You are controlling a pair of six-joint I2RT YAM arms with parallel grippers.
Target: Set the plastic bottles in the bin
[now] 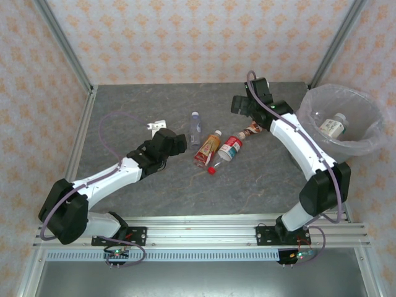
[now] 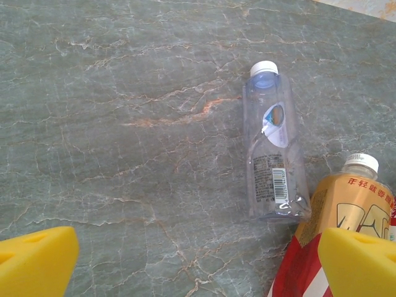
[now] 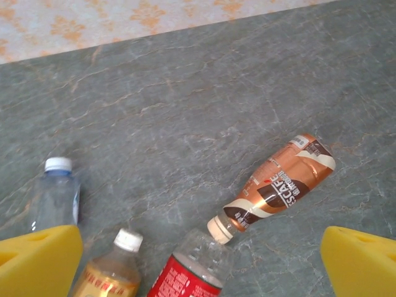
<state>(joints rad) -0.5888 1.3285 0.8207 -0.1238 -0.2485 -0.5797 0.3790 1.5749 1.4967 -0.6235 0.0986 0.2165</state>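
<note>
My left gripper (image 1: 176, 143) is wide open, then a clear bottle (image 1: 196, 127), a yellow bottle (image 1: 208, 148) and a red bottle (image 1: 228, 150) lie flat, my right gripper (image 1: 240, 104) is wide open near a brown bottle (image 1: 252, 130), and a white bottle (image 1: 334, 125) sits in the bin (image 1: 371, 141).

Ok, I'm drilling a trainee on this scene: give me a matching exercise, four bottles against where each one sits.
1 clear bottle
2 gold-label bottle
3 brown-label bottle
4 white-label bottle

A inside the bin
B leftmost of those lying on the table
C on the table, nearest the bin
D between the clear bottle and the red-label bottle

Pairs: 1-B, 2-D, 3-C, 4-A
</note>
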